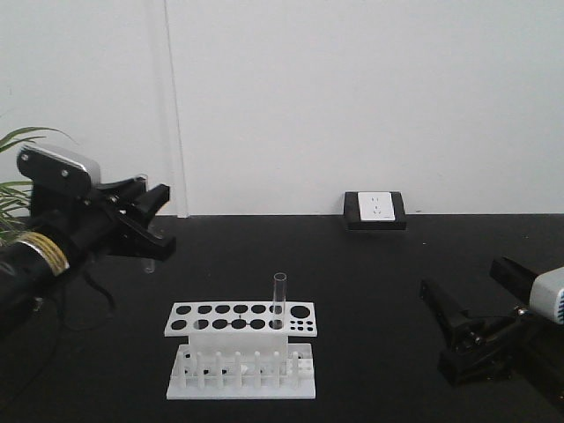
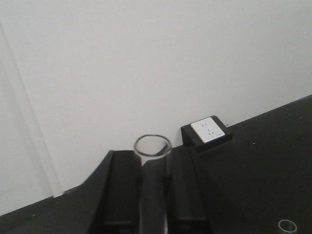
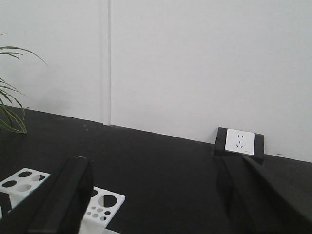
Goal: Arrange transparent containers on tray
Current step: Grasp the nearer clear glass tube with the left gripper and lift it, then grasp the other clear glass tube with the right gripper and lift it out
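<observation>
A clear test tube [image 2: 153,190] stands between the fingers of my left gripper [image 2: 152,158], which is shut on it; its open rim rises above the fingertips. In the front view this gripper [image 1: 152,189] hovers above the table's left side, up and left of the white holed rack [image 1: 204,310]; the tube's lower end [image 1: 150,263] shows faintly below it. A second test tube [image 1: 279,301] stands upright in the rack, and its rim [image 2: 287,225] shows in the left wrist view. My right gripper [image 1: 467,308] hovers at the right, open and empty [image 3: 156,204]. No tray other than the rack shows.
A black box with a white socket plate [image 1: 375,210] sits against the white wall at the table's back edge. Green plant leaves [image 1: 13,176] reach in from the far left. The rack's corner [image 3: 105,204] lies beside my right gripper's left finger.
</observation>
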